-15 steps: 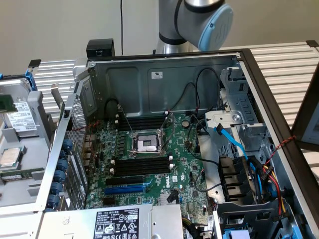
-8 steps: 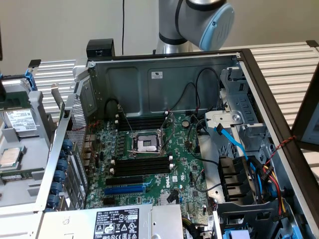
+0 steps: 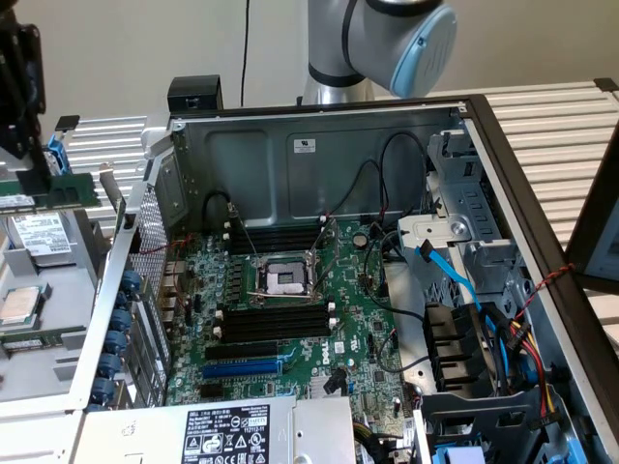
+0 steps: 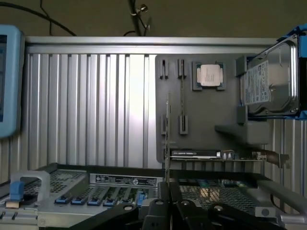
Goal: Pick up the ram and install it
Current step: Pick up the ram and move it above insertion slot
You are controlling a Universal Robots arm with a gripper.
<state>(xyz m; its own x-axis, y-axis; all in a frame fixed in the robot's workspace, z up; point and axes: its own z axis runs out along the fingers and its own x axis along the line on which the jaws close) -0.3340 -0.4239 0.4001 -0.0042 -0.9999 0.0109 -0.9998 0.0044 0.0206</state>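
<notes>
Wrist view has the gripper [image 4: 169, 195] clamped on the ram [image 4: 168, 134] — seen edge-on — in front of the grey tray [image 4: 211, 115] holding a CPU [image 4: 209, 75], hard drive [image 4: 268, 81] and expansion card [image 4: 201, 154]. In the exterior view it's upper left — well apart from the black memory slots [image 3: 276, 319].

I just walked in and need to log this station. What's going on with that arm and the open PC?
A single robot arm is partway through a memory install. Its gripper is shut on the ram, a thin green stick. It hangs outside the open computer case, at the exterior view's left, above the grey parts tray. The black memory slots on the motherboard look empty, so the ram is picked up but not installed.
</notes>
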